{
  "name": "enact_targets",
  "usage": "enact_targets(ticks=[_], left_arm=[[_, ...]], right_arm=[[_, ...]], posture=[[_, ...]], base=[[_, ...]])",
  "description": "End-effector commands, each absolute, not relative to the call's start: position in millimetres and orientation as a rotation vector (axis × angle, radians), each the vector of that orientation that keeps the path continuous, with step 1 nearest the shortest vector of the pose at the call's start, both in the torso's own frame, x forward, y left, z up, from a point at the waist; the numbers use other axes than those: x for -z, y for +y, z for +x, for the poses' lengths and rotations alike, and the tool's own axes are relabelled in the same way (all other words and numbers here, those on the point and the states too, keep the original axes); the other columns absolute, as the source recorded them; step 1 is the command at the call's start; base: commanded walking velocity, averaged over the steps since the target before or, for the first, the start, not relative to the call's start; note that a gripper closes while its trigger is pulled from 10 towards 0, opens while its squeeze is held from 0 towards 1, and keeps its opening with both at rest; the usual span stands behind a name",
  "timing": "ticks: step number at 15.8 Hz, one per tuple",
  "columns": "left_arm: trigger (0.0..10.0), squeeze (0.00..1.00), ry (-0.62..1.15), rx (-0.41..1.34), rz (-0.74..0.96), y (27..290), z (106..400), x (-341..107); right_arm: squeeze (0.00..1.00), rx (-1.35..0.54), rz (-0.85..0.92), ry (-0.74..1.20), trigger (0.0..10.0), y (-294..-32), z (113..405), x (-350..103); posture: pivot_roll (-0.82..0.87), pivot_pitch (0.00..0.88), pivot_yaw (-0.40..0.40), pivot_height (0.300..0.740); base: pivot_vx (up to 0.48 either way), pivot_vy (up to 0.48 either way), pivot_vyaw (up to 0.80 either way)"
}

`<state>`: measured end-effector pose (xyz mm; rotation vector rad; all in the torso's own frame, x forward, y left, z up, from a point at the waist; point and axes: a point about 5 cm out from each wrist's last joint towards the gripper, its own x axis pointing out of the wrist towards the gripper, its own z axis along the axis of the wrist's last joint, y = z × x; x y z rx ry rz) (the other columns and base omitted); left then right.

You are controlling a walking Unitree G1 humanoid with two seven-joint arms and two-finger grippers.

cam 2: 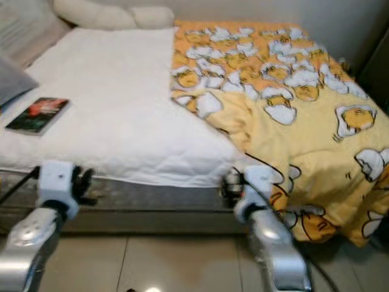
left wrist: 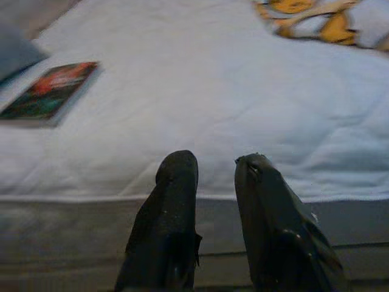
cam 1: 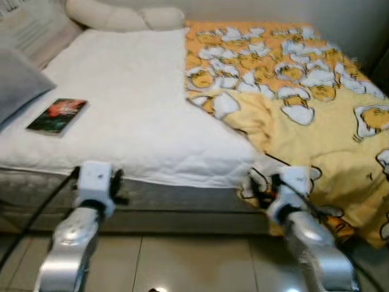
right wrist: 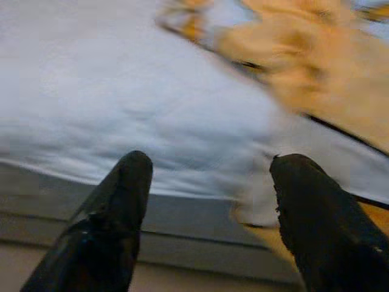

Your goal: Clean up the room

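I stand at the foot of a bed (cam 1: 140, 121), both arms raised toward its near edge. My left gripper (left wrist: 214, 164) hangs just short of the mattress side, its fingers (left wrist: 179, 176) a small gap apart and holding nothing. My right gripper (right wrist: 209, 164) hovers by the corner where the quilt (cam 1: 304, 103) spills over the edge; its fingers (right wrist: 134, 176) are spread wide and empty, the view between them blurred.

The white sheet (cam 1: 127, 103) covers the left part of the bed. A book (cam 1: 58, 115) with a dark red and green cover lies flat on it near the left side, well apart from my left gripper. Just beside the book, at the left edge, sits a grey pillow (cam 1: 18, 79). Cream pillows (cam 1: 121, 15) line the head of the bed.

The yellow quilt, printed with white and yellow cartoon figures, lies rumpled over the right half of the bed and hangs down over the near right corner toward the tiled floor (cam 1: 182, 261).
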<state>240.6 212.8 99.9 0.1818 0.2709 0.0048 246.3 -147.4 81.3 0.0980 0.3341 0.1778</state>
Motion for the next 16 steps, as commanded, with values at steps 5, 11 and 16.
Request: enact_targets(ticks=[5, 11, 16], left_arm=[[10.0, 0.00, 0.243, 0.017, 0.175, 212, 244, -107], [10.0, 0.00, 0.242, 0.006, 0.183, 219, 247, -111], [10.0, 0.00, 0.254, 0.022, 0.188, 216, 247, -108]], right_arm=[[1.00, -0.170, 0.113, 0.300, 10.0, -151, 253, -90], [1.00, -0.193, 0.109, 0.293, 10.0, -141, 270, -91], [1.00, -0.180, 0.102, 0.315, 10.0, -143, 274, -88]], posture=[[-0.06, 0.000, 0.025, 0.740], [-0.04, 0.000, 0.027, 0.740], [-0.05, 0.000, 0.036, 0.740]], base=[[0.058, 0.000, 0.00], [0.336, 0.000, -0.29], [0.348, 0.000, -0.31]])
